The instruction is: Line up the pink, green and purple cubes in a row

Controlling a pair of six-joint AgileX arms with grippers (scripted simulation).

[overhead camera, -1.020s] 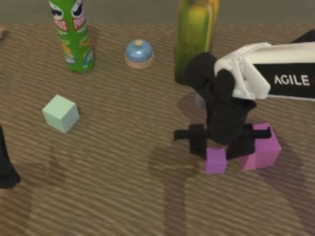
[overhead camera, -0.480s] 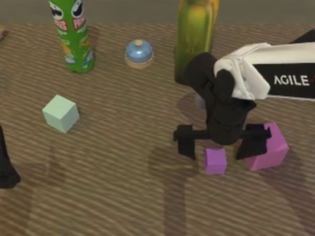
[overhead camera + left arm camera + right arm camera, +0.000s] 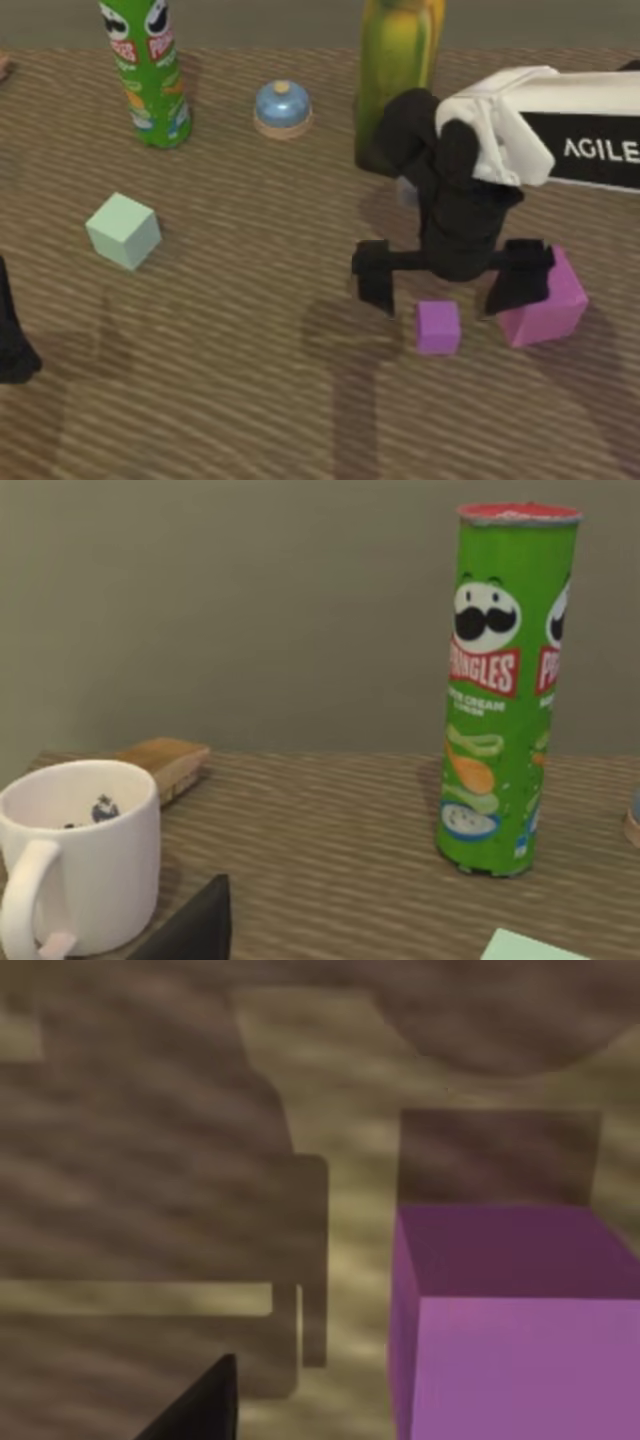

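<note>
My right gripper [image 3: 448,282] hangs open just above the small purple cube [image 3: 438,327], which rests on the table between and slightly in front of the spread fingers. The big pink cube [image 3: 548,302] sits right of it, against the right-hand finger [image 3: 520,280]. One finger [image 3: 205,1408] shows in the right wrist view beside a purple-toned cube [image 3: 520,1360]; I cannot tell which cube it is. The mint green cube [image 3: 123,230] lies alone far left, its corner [image 3: 530,948] showing in the left wrist view. My left arm [image 3: 12,345] is parked at the left edge, its one visible finger [image 3: 195,925] standing wide.
A green chip can [image 3: 148,70] and a blue bell [image 3: 282,108] stand at the back. A tall green-yellow bottle [image 3: 395,70] stands just behind the right arm. A white mug [image 3: 80,855] and a wooden block [image 3: 165,763] are near the left arm.
The right gripper's fingers opened off the purple cube and lifted a little. The purple cube stays on the table. The pink cube was nudged slightly to the right.
</note>
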